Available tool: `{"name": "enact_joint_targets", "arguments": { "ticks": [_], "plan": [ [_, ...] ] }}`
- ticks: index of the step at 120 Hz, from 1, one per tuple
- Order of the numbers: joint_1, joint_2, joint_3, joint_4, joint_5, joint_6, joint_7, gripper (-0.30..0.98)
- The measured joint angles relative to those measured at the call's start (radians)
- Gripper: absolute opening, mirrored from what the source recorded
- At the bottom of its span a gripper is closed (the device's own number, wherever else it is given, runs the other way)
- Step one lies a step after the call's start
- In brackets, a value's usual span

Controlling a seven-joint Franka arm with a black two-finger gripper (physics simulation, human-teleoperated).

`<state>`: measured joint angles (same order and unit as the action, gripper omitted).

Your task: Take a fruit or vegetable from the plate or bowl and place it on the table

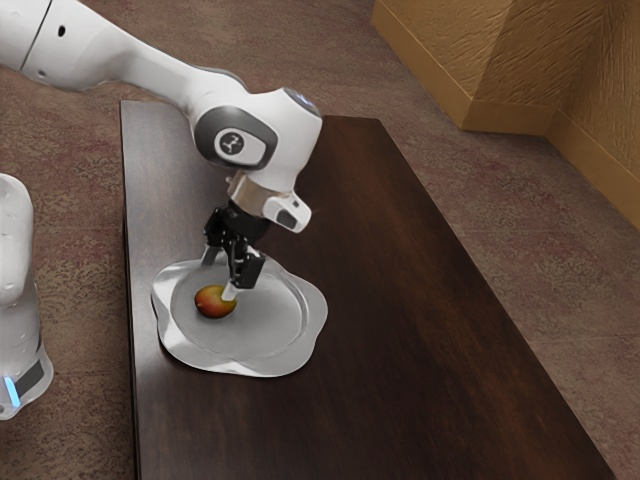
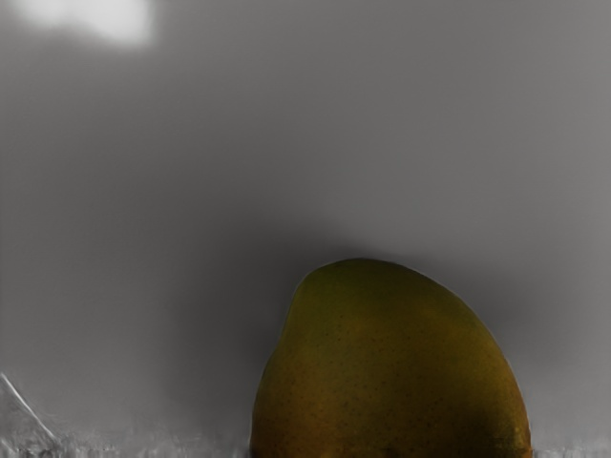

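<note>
Hand (image 1: 219,277) is released, fingers apart. Mango (image 1: 211,302) sits just under it on the silver plate (image 1: 302,338), toward the rim at the exterior view's left.

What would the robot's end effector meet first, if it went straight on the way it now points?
Probably the red-yellow fruit on the silver plate: it lies just below the open end effector. The depth is unclear, so a fingertip may pass beside it and meet the plate first.
</note>
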<state>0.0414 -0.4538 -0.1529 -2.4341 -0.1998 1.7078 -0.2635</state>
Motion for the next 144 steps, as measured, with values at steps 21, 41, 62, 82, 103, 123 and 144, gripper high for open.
{"name": "enact_joint_targets", "arguments": {
  "ticks": [21,41,62,82,103,123,144],
  "plan": [
    [0.000,-0.001,-0.021,-0.004,-0.003,-0.054,-0.008,0.69],
    [0.000,-0.002,-0.028,-0.008,-0.012,-0.076,-0.017,0.69],
    [0.000,-0.001,-0.056,-0.008,-0.031,-0.075,-0.027,0.69],
    [0.001,0.003,-0.062,-0.009,-0.032,-0.042,-0.037,0.69],
    [0.001,0.006,-0.075,-0.023,-0.030,0.004,-0.045,0.69],
    [0.001,0.012,-0.083,-0.024,-0.029,0.034,-0.051,0.69],
    [0.003,0.012,-0.083,-0.031,-0.029,0.049,-0.056,0.68]
  ]
}}
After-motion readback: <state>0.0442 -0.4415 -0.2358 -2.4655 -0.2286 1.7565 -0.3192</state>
